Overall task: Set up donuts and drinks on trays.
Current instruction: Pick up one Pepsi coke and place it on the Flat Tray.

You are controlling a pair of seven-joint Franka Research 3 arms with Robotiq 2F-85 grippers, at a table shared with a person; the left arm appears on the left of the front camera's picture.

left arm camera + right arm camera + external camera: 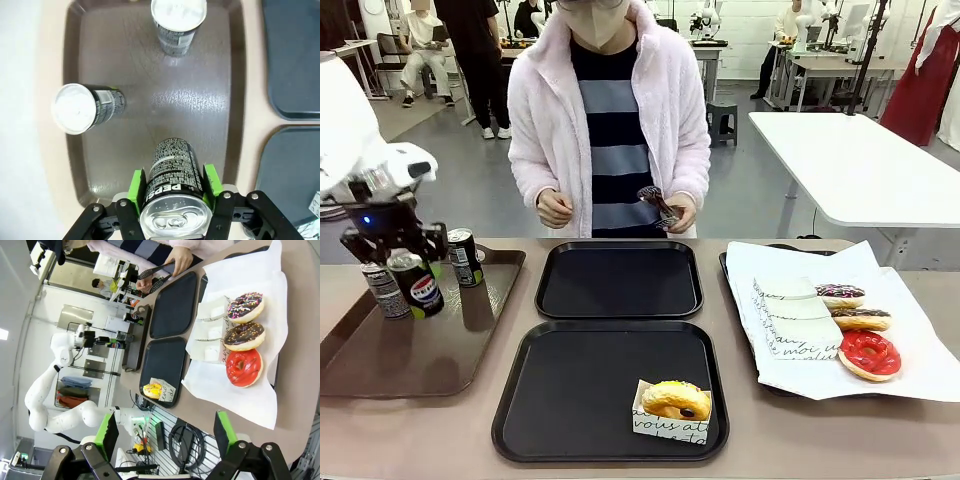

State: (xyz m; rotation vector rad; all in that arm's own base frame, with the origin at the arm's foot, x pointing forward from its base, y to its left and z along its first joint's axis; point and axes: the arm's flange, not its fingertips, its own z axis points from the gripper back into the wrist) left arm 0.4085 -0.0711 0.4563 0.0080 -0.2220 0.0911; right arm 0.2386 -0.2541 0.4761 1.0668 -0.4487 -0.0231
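My left gripper (404, 264) is shut on a black Pepsi can (417, 288) over the glossy brown tray (380, 360). In the left wrist view its green pads (136, 186) press both sides of the Pepsi can (172, 175). Two grey-and-green cans (386, 291) (465, 257) stand on the same tray. The near black tray (570, 400) holds a glazed donut (675, 398) in a paper sleeve. The far black tray (618, 280) is bare. My right gripper (165, 440) is open, high above the table's right end, with nothing between its fingers.
Three donuts lie on white paper (790, 330) at the right: two chocolate-topped (840, 294) (861, 318) and one red-iced (868, 355). The person stands at the far edge holding tongs (654, 200) above the far tray.
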